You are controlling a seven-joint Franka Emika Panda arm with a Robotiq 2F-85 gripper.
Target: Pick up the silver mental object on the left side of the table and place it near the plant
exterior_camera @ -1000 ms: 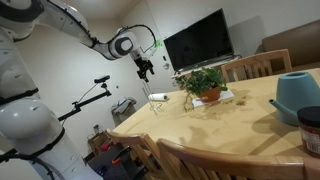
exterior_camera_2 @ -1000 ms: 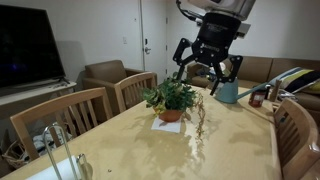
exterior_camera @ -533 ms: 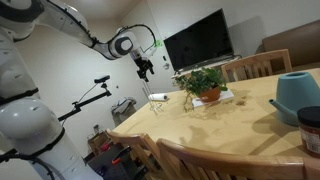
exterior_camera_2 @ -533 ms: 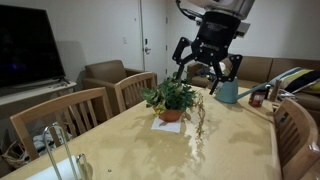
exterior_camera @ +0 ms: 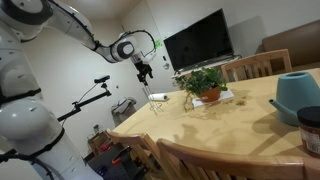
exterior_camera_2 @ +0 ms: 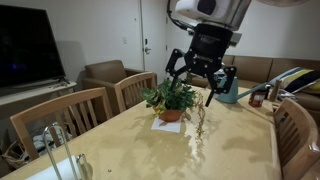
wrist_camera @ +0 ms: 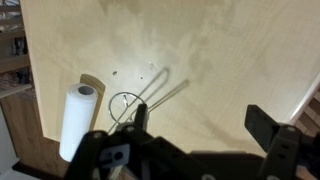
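The silver metal object (exterior_camera_2: 55, 143) is a thin wire stand with a ring base. It stands near the table's corner in both exterior views (exterior_camera: 157, 97) and shows from above in the wrist view (wrist_camera: 138, 98). The potted green plant (exterior_camera: 205, 83) (exterior_camera_2: 170, 98) sits on a white mat mid-table. My gripper (exterior_camera: 145, 69) (exterior_camera_2: 200, 80) (wrist_camera: 200, 130) is open and empty. It hangs in the air above the table, between the plant and the wire stand, and touches nothing.
A white roll (wrist_camera: 75, 122) (exterior_camera_2: 80, 166) lies beside the wire stand at the table edge. A teal pitcher (exterior_camera: 297, 95) (exterior_camera_2: 229, 91) and dark containers (exterior_camera: 311, 128) stand at the far end. Wooden chairs (exterior_camera_2: 70, 112) line the table. A TV (exterior_camera: 198, 42) stands behind.
My gripper has dropped a little and shifted toward the wire stand's end of the table. It stays open. Nothing on the table has moved.
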